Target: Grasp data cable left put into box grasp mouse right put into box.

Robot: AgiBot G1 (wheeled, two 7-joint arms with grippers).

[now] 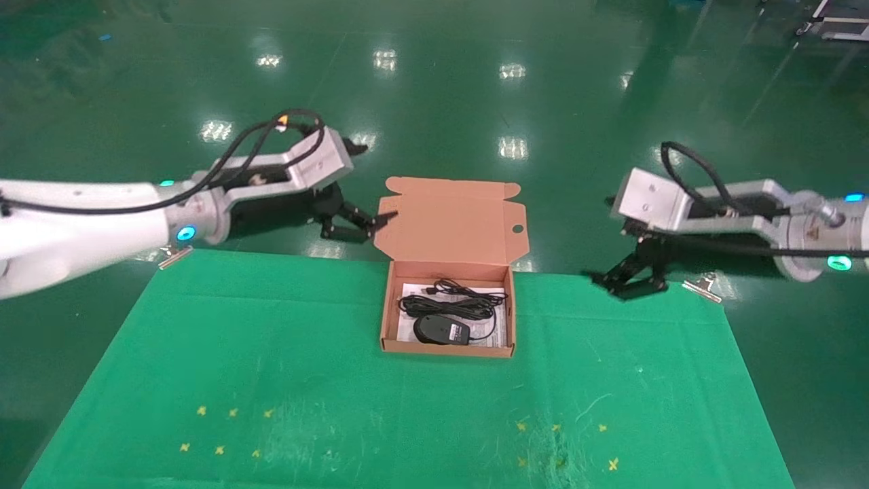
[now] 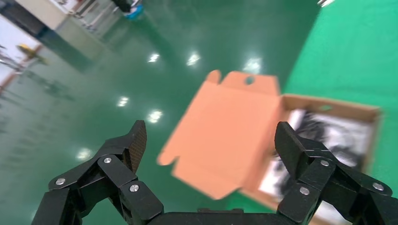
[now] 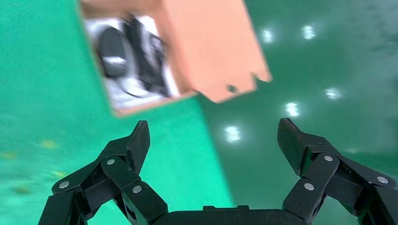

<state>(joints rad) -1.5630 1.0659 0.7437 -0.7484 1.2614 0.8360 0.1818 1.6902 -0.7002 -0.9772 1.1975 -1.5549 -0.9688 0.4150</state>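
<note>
The orange-brown box stands open at the middle of the table's back edge, its lid raised behind it. Inside, on a white leaflet, lie the black mouse at the front and a black data cable bundle behind it. My left gripper is open and empty, hanging off the table's back edge beside the lid's left side. My right gripper is open and empty over the back right of the table. The left wrist view shows its gripper facing the lid. The right wrist view shows its gripper with the box and mouse farther off.
A green cloth covers the table, held by metal clips at the back corners. Yellow marks sit near the front left and front right. Shiny green floor lies beyond the back edge.
</note>
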